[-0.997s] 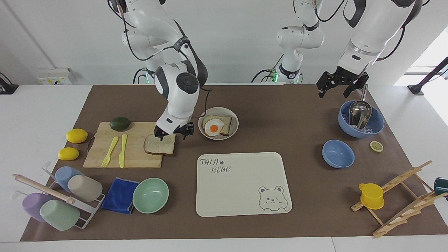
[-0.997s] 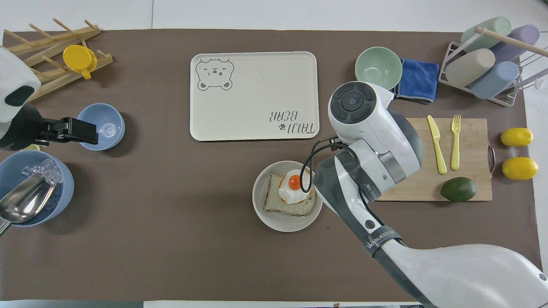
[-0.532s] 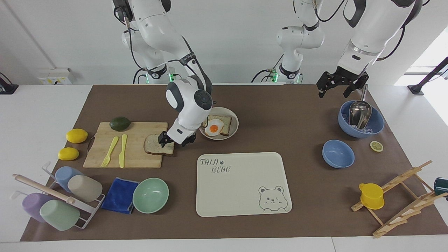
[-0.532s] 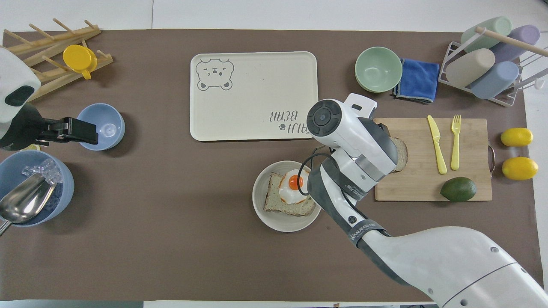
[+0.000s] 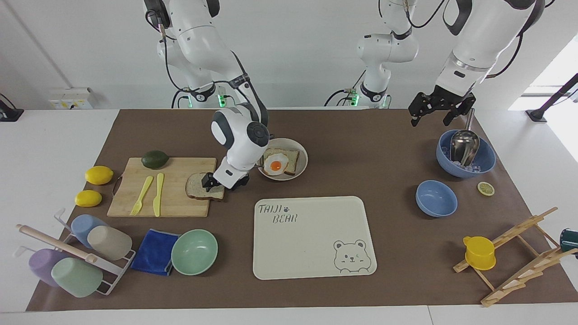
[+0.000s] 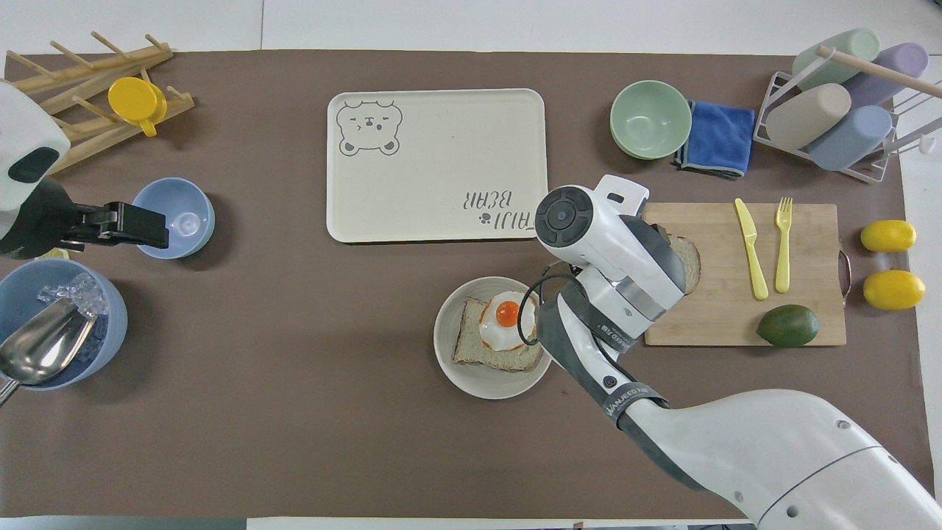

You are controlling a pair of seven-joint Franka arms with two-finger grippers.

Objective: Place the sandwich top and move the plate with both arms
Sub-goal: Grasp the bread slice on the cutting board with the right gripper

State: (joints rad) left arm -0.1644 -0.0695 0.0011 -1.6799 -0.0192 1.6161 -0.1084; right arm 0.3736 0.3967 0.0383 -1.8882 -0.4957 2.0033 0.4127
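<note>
**Facing view: my right gripper down at the bread's corner**

Facing view shows the sandwich top [image 5: 198,187] lying flat on the wooden cutting board [image 5: 167,198], at the board's end nearest the plate, with one edge hanging slightly past the board. My right gripper [image 5: 222,181] is low at that overhanging side of the slice, its dark fingers spread either side of the crust; whether they have pinched it I cannot tell. From overhead my own wrist covers most of the slice, so only a curved bit of crust [image 6: 692,259] shows.

The plate [image 5: 302,169] sits on the brown mat just beside the board, toward the left arm's end, and carries a paler bread slice [image 5: 292,159] topped with a fried egg [image 5: 276,164]. The cream bear tray [image 5: 311,237] lies farther from me than the plate.

A yellow fork [image 5: 142,195], a yellow knife [image 5: 158,194] and an avocado [image 5: 155,159] share the board.

My left gripper [image 5: 436,113] waits in the air, jaws apart, over the mat beside the blue bowl of ice [image 5: 485,159] with its metal scoop [image 5: 463,145].
</note>
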